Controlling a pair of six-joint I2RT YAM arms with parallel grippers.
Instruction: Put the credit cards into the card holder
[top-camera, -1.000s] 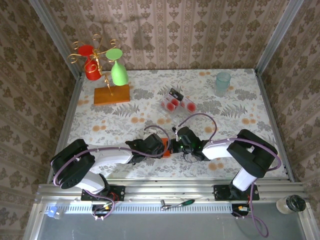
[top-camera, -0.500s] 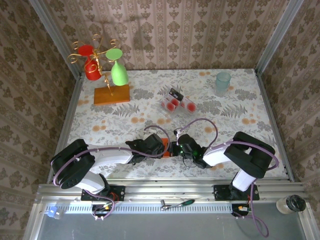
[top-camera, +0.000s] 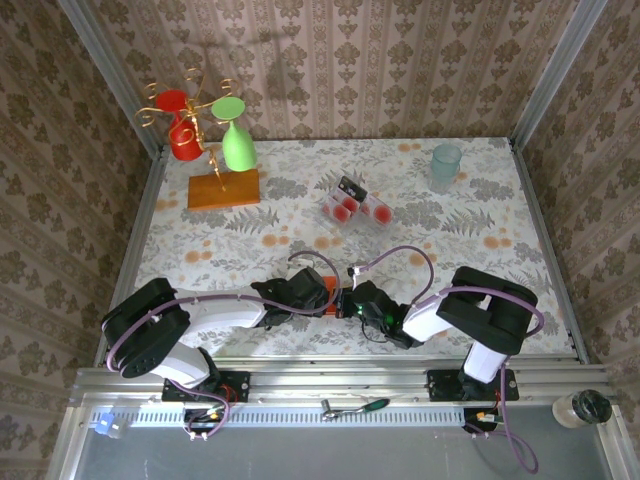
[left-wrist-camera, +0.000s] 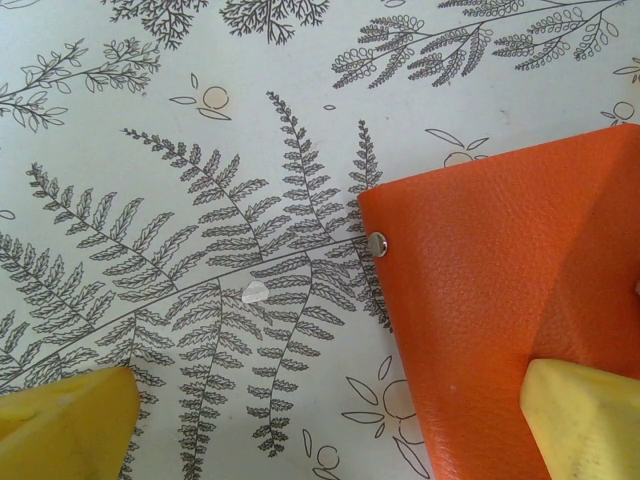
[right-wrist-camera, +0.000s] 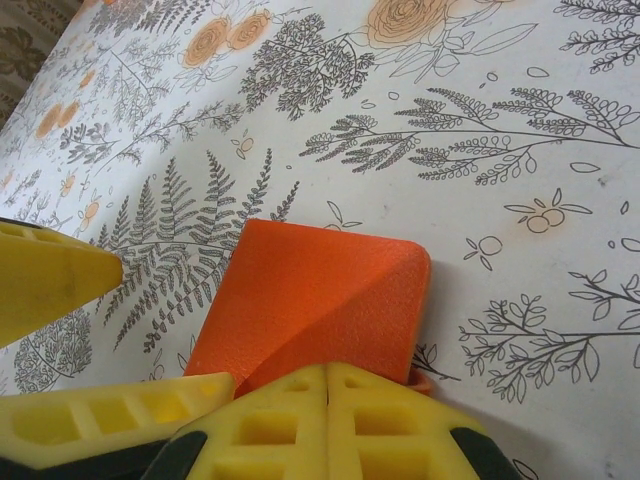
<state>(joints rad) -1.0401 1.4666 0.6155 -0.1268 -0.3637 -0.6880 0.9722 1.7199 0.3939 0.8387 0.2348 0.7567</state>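
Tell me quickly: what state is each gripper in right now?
Left gripper: open, holding nothing, one finger over the card holder.
Right gripper: closed at the card holder's edge; whether it grips it cannot be told.

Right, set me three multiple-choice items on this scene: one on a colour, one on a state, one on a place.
1. The card holder is:
A. blue
B. green
C. orange

2. The left end effector is:
A. open
B. shut on a card
C. shut on nothing

3. The clear packs with red discs lie:
A. inside the card holder
B. on the table, beyond the holder from the arms
C. between the left end effector's fingers

Answers:
1 C: its grained cover shows orange in both wrist views.
2 A: its two yellow fingers stand far apart, one over the holder, one over bare table.
3 B: the top view shows them in a small pile on the cloth, well apart from the holder.
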